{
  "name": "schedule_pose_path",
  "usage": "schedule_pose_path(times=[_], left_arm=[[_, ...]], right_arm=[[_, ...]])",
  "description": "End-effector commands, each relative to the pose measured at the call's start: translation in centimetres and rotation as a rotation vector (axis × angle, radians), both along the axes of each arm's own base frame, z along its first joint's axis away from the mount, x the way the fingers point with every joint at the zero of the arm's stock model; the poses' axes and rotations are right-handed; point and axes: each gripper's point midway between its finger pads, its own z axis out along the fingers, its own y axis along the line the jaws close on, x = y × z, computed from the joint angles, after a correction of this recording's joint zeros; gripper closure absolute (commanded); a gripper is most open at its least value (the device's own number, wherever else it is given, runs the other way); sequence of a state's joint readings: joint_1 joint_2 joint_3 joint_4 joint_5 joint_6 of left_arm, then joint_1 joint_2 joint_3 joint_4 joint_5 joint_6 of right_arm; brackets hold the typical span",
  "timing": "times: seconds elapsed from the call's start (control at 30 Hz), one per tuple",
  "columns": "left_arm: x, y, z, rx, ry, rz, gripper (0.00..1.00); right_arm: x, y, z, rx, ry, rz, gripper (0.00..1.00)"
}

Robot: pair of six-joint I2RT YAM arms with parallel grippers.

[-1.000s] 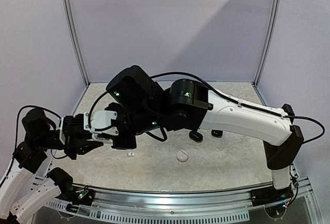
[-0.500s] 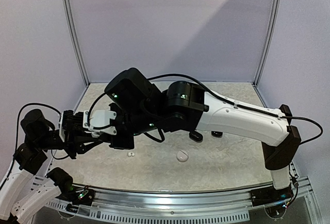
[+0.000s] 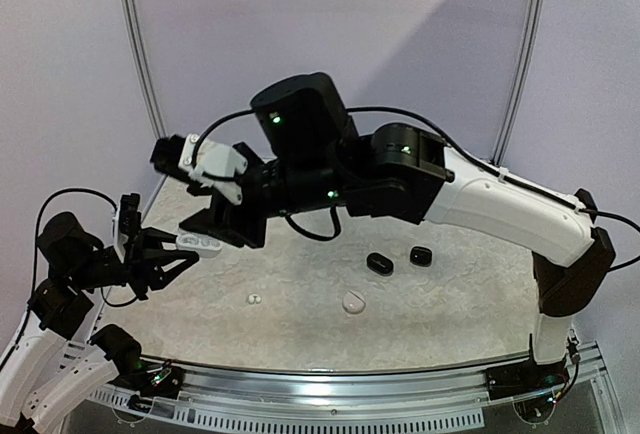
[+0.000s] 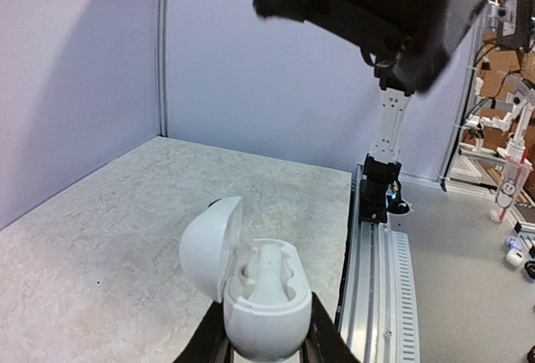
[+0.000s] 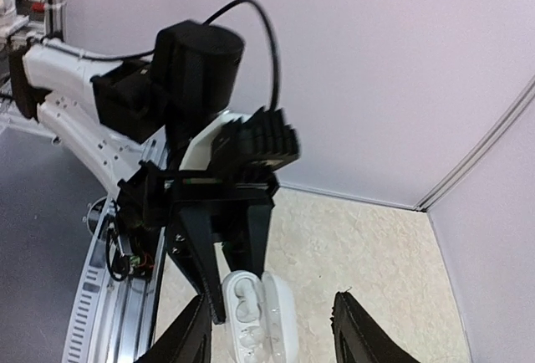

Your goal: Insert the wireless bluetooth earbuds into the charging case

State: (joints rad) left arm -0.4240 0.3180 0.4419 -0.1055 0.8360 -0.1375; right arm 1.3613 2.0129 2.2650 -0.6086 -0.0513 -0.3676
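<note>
The white charging case (image 4: 259,296) is held above the table with my left gripper (image 4: 263,348) shut on its base. Its lid stands open to the left. In the right wrist view the case (image 5: 259,317) lies open below, and its sockets are empty. My right gripper (image 5: 272,338) hovers above it, open, with nothing between its fingers. From above, the case (image 3: 200,244) is at the left, just under the right gripper (image 3: 228,232). Two tiny white earbuds lie on the table.
A larger white rounded piece (image 3: 353,302) lies near the front middle. Two black rounded pieces (image 3: 380,264) (image 3: 420,255) lie further right. The right arm (image 3: 480,204) spans the table at mid height. A metal rail (image 3: 330,384) runs along the near edge.
My right gripper has opened and risen up and away from the case. The left gripper has kept its hold and shifted slightly up.
</note>
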Motion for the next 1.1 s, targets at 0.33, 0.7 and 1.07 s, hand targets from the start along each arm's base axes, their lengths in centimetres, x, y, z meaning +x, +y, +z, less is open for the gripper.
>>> schedule_pose_path(times=[0.33, 0.7, 1.07], left_arm=[[7.3, 6.0, -1.3, -0.079, 0.161, 0.521, 1.0], [7.9, 6.5, -1.8, -0.071, 0.151, 0.541, 1.0], [8.0, 6.4, -1.8, -0.079, 0.149, 0.529, 1.0]], right_arm=[[15.0, -2.7, -10.2, 0.048, 0.534, -0.51, 0.64], [14.2, 0.7, -30.0, -0.368, 0.712, -0.472, 0.81], [10.2, 1.1, -37.1, -0.486, 0.895, -0.321, 0.86]])
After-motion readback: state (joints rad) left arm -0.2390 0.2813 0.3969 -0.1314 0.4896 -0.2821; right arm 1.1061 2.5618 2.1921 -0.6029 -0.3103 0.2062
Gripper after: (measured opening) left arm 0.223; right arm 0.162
